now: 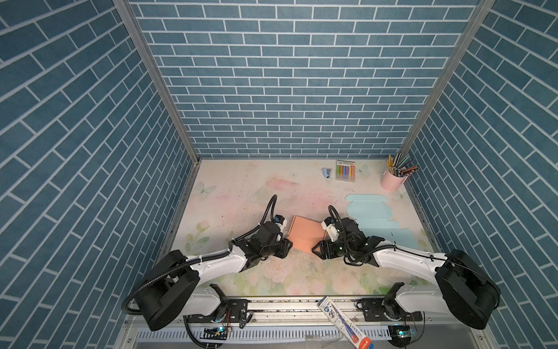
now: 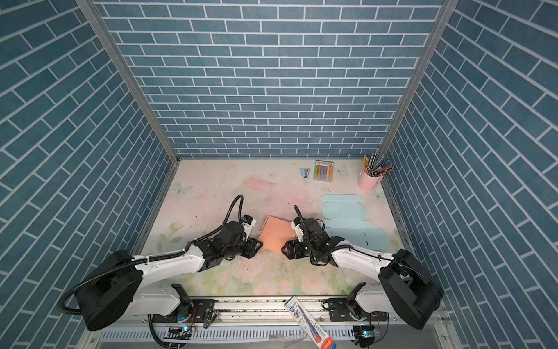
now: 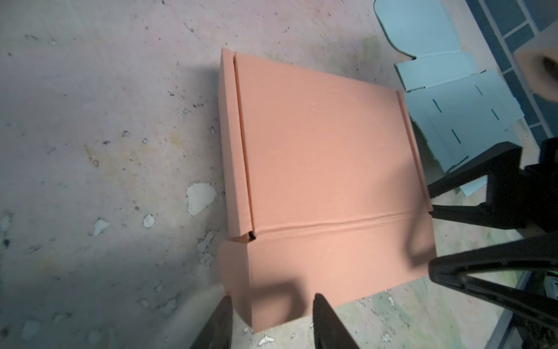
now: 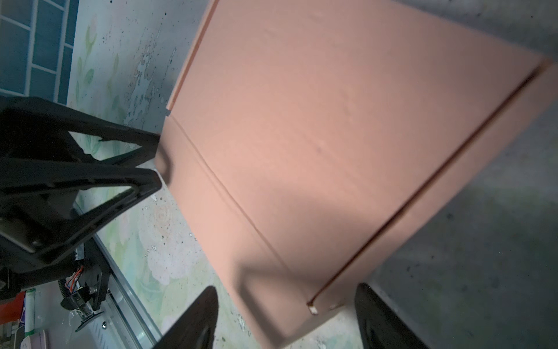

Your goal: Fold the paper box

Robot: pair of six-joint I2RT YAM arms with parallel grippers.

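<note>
The salmon paper box (image 1: 305, 234) lies in the middle of the desk (image 1: 235, 196), its lid panel folded down and its front flap spread toward the arms. The left pincer (image 3: 271, 303) sits at the flap's near left corner, jaws partly apart with that corner between them. The right pincer (image 4: 287, 288) stands wide open around the box's near right corner. A pale blue flat blank (image 1: 373, 213) lies beside the box on the right
</note>
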